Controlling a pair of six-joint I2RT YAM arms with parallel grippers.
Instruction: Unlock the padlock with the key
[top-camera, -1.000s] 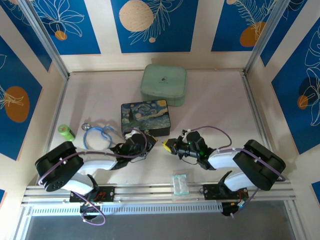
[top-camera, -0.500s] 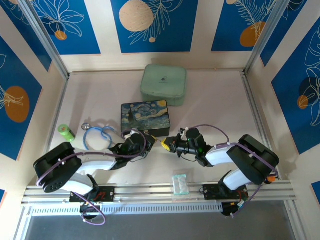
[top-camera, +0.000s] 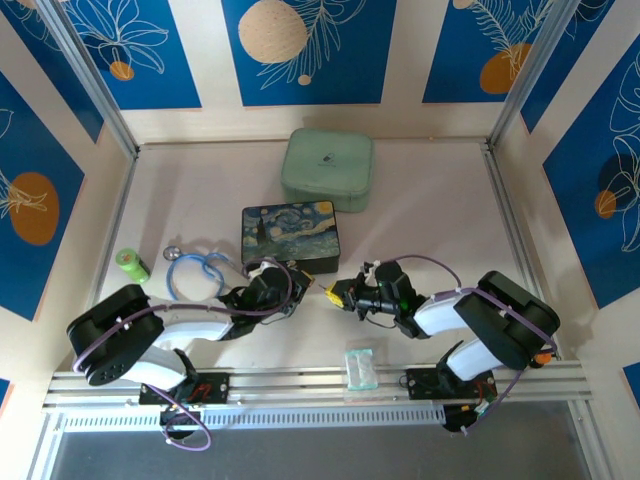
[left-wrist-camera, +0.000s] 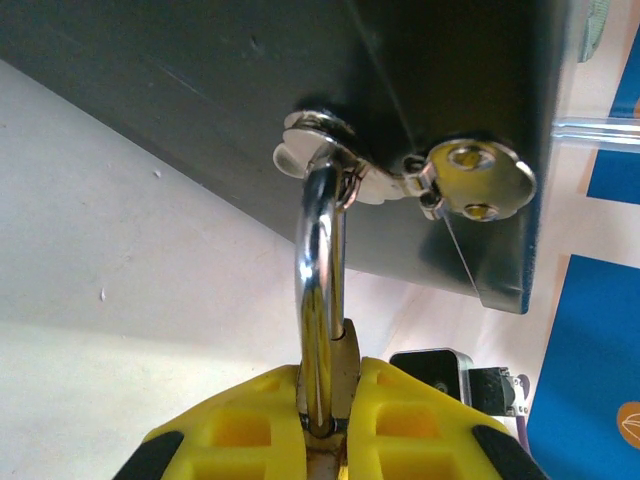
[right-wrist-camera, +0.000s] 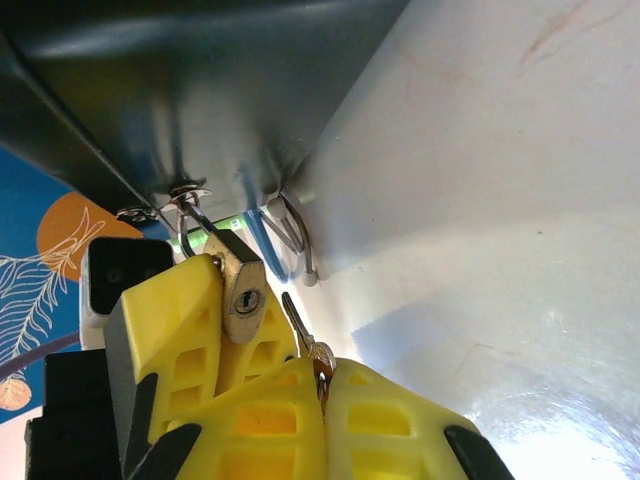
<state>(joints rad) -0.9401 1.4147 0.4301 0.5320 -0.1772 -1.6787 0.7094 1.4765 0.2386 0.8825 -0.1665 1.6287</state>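
Right wrist view: the right tool pinches the key, its tip beside the keyhole, not in yet. The left tool squeezes the padlock, which hangs on the box clasp and looks locked.

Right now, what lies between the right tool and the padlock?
The key, held in the right tool, tip close beside the padlock; right wrist view.
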